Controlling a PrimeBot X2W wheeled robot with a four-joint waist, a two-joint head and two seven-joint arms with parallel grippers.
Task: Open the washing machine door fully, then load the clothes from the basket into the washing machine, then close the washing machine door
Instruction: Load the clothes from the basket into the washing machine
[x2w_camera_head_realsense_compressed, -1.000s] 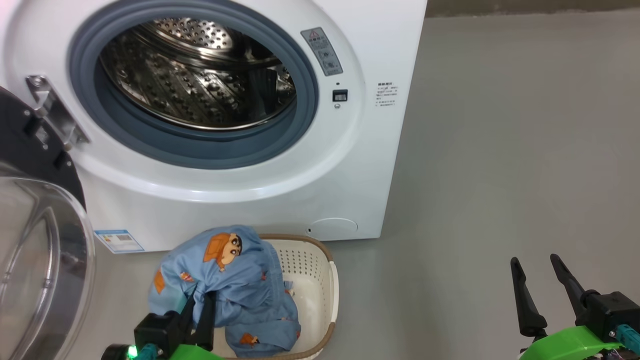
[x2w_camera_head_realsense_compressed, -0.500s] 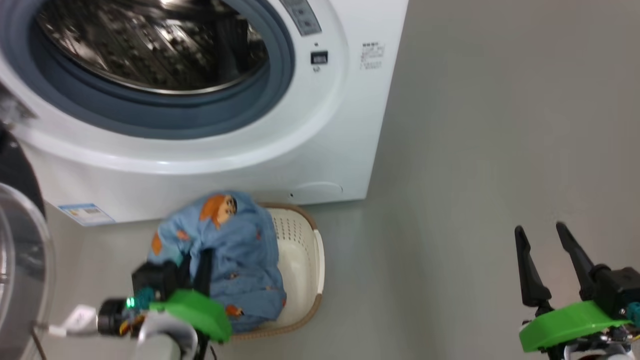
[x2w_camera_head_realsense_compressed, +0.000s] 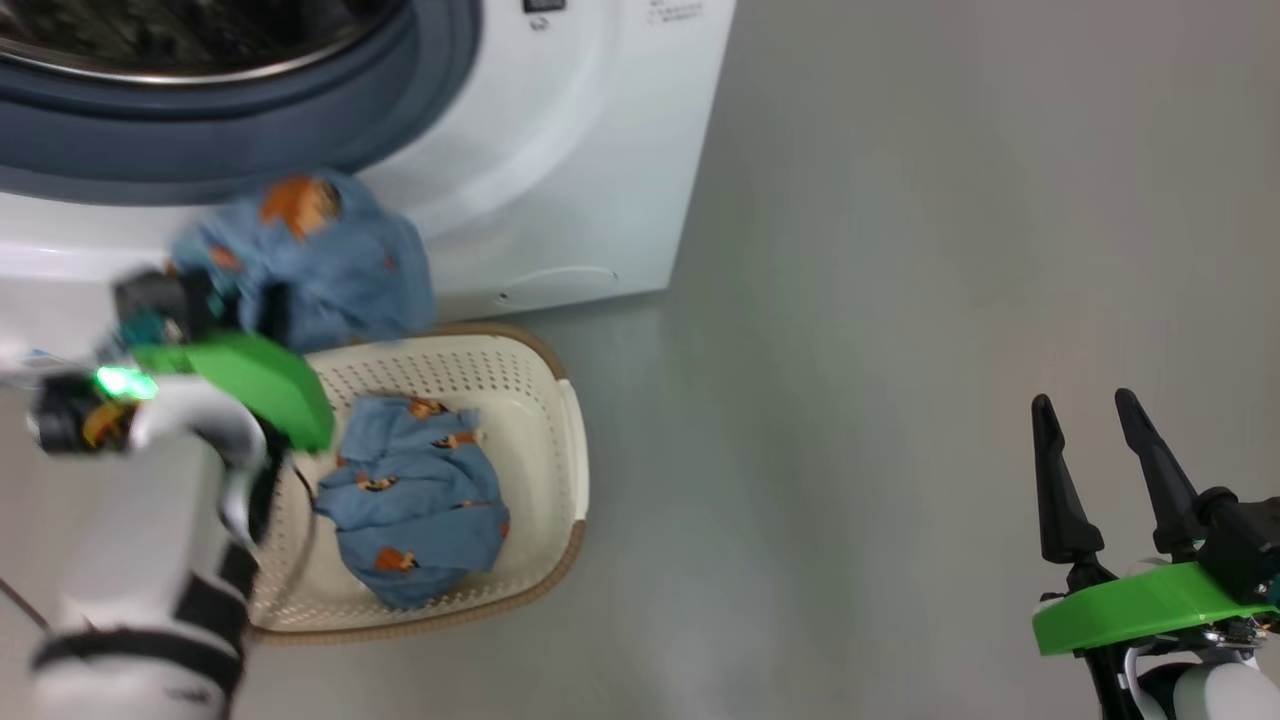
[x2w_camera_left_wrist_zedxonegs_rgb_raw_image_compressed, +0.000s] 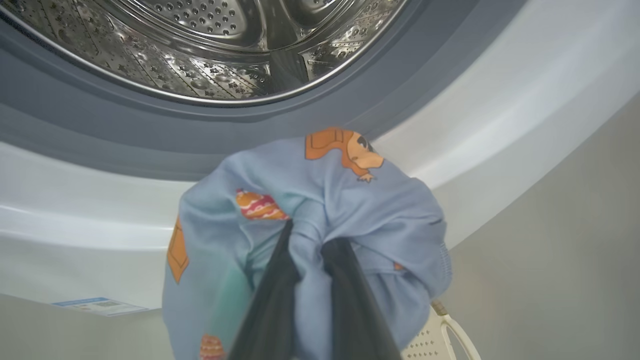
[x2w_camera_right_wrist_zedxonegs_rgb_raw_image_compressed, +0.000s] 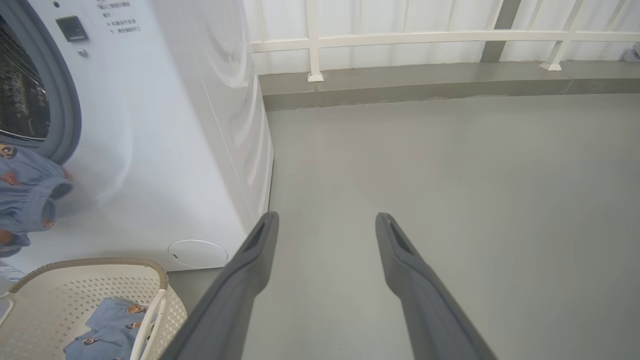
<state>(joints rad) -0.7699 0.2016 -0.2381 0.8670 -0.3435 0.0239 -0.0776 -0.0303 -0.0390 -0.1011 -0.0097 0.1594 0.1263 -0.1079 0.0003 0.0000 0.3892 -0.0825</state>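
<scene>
While its two long dark fingers (x2w_camera_left_wrist_zedxonegs_rgb_raw_image_compressed: 272, 305) press together on a bunched fold of cloth, the left end effector (x2w_camera_left_wrist_zedxonegs_rgb_raw_image_compressed: 310, 237) holds a light blue fabric garment with orange-brown printed patches (x2w_camera_left_wrist_zedxonegs_rgb_raw_image_compressed: 360, 200) in the air. That garment wraps around both fingers, closes in around their tips and hangs down on either side of them. Low to the left of this end effector, a blue label sticker (x2w_camera_left_wrist_zedxonegs_rgb_raw_image_compressed: 100, 306) sits on the big white front-loading washing machine (x2w_camera_head_realsense_compressed: 560, 150). Straight beyond the fingertips rises the machine's curved white front, and above that the grey rubber gasket (x2w_camera_left_wrist_zedxonegs_rgb_raw_image_compressed: 150, 135) rings the perforated steel drum (x2w_camera_left_wrist_zedxonegs_rgb_raw_image_compressed: 200, 45); the held garment is in front of the white panel under the opening, outside the drum, and whether it touches the panel cannot be told. Below this end effector and a little to its right, a cream-white perforated plastic basket with a brown woven-look rim (x2w_camera_head_realsense_compressed: 565, 440) stands on the grey floor (x2w_camera_head_realsense_compressed: 900, 300), close to the machine's front. A second light blue garment (x2w_camera_head_realsense_compressed: 415, 500) lies crumpled on the basket's bottom. A round white flap (x2w_camera_right_wrist_zedxonegs_rgb_raw_image_compressed: 197, 252) shows low on the machine just past the basket. Well apart to the right, the right end effector (x2w_camera_head_realsense_compressed: 1084, 400) hangs over the floor with its fingers spread wide and nothing between them, pointing toward a white railing (x2w_camera_right_wrist_zedxonegs_rgb_raw_image_compressed: 400, 37).
</scene>
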